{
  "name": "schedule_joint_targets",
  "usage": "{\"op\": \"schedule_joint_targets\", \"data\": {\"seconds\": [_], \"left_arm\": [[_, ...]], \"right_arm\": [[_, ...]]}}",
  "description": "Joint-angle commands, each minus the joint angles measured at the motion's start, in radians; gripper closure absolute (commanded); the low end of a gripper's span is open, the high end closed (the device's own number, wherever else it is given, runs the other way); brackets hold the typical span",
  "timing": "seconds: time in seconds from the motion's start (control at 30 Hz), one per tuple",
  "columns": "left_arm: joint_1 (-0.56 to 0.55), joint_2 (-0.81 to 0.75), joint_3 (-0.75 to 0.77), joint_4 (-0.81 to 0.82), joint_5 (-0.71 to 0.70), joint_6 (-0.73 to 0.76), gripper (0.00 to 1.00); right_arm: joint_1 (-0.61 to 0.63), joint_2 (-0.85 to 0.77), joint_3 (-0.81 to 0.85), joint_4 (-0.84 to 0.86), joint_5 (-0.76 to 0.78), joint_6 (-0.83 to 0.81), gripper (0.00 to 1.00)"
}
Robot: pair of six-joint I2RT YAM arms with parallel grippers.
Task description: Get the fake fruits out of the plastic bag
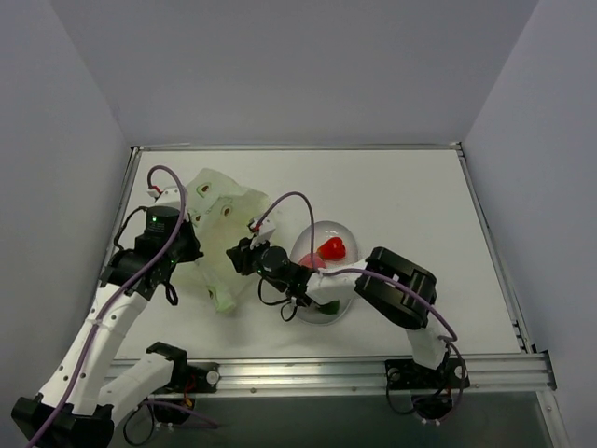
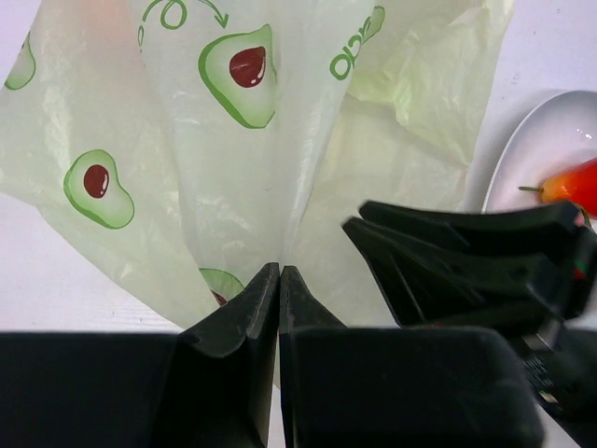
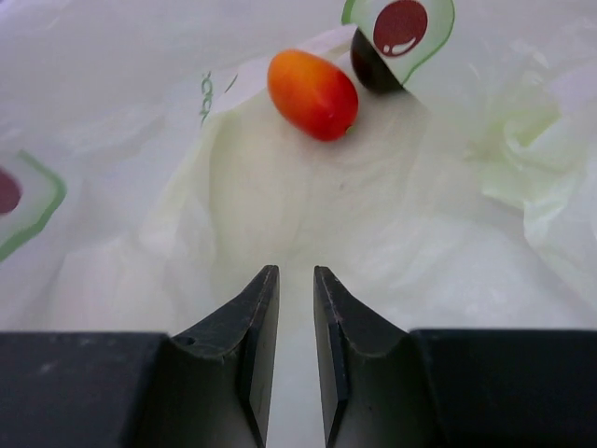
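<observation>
Fake fruits (image 3: 312,93) inside the plastic bag (image 1: 222,224) counted two from the right wrist view: an orange-red oval (image 3: 314,96) and a dark ball (image 3: 375,73) just beside it toward the upper right, half hidden under a printed fold. The oval lay straight up the frame from the right gripper (image 3: 296,273), well apart from the fingertips. Its long axis slanted from upper left down to lower right, skewed against the line along which the fingers close. That gripper was narrow, a slim gap with nothing in it; my read was that it would need to widen and reach forward. The left gripper (image 2: 280,273) was pinched tight on a pleat of the bag, so the right arm was the one free and nearer the fruit. Over in the clear dish (image 2: 532,149), right of centre in the overhead view, a red one (image 1: 332,248) sat plainly with a pink one (image 1: 312,264) close beside it; any third there was too small to tell. One bag, one dish, two grippers.
</observation>
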Motion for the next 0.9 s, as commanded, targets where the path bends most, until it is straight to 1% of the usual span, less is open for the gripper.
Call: {"op": "schedule_joint_targets", "data": {"seconds": [0.0,0.1,0.23,0.27,0.3,0.33,0.37,0.4,0.47,0.5,0.53,0.6,0.63,0.7,0.73,0.77,0.83,0.87], "left_arm": [[0.013,-0.036,0.022,-0.042,-0.027,0.012,0.98],[0.014,-0.063,0.007,-0.068,-0.025,0.015,0.98],[0.019,-0.08,-0.008,-0.11,-0.077,0.006,0.97],[0.019,-0.071,-0.001,-0.122,-0.089,0.004,0.87],[0.02,-0.065,0.027,-0.119,-0.111,0.004,0.73],[0.021,-0.048,0.051,-0.112,-0.12,0.01,0.56],[0.021,-0.034,0.085,-0.095,-0.169,0.015,0.35],[0.025,-0.016,0.164,-0.087,-0.212,0.021,0.31],[0.045,0.033,0.241,-0.067,-0.278,0.007,0.23],[0.065,0.042,0.272,-0.055,-0.239,-0.007,0.13],[0.112,0.044,0.306,-0.043,-0.197,-0.014,0.1],[0.154,0.049,0.308,0.0,-0.14,-0.039,0.1],[0.215,0.094,0.306,0.011,-0.113,-0.043,0.12],[0.284,0.179,0.318,0.0,-0.024,-0.069,0.18],[0.341,0.255,0.317,0.011,0.096,-0.074,0.2],[0.402,0.289,0.309,0.057,0.155,-0.076,0.22],[0.441,0.386,0.32,0.074,0.223,-0.082,0.24],[0.48,0.41,0.335,0.094,0.245,-0.079,0.24]], "right_arm": [[0.043,-0.139,-0.108,0.055,0.042,-0.018,0.82],[0.049,-0.198,-0.164,0.021,0.08,-0.029,0.83],[0.046,-0.197,-0.133,-0.054,0.074,-0.046,0.84],[0.046,-0.192,-0.127,-0.065,0.076,-0.046,0.84],[0.046,-0.18,-0.101,-0.078,0.085,-0.047,0.84],[0.045,-0.171,-0.087,-0.094,0.084,-0.055,0.84],[0.042,-0.157,-0.069,-0.1,0.079,-0.059,0.83],[0.039,-0.125,-0.02,-0.112,0.059,-0.059,0.83],[0.037,-0.094,0.028,-0.149,0.038,-0.058,0.79],[0.038,-0.079,0.043,-0.151,0.018,-0.058,0.79],[0.038,-0.077,0.049,-0.151,0.015,-0.056,0.78],[0.038,-0.094,0.031,-0.132,0.01,-0.041,0.77],[0.037,-0.101,0.002,-0.126,0.01,-0.035,0.77],[0.037,-0.123,-0.021,-0.115,0.002,-0.024,0.76],[0.038,-0.129,-0.03,-0.114,-0.005,-0.023,0.76],[0.04,-0.137,-0.047,-0.114,-0.008,-0.019,0.76],[0.045,-0.154,-0.061,-0.115,-0.015,-0.013,0.76],[0.048,-0.155,-0.069,-0.115,-0.024,-0.009,0.76]]}}
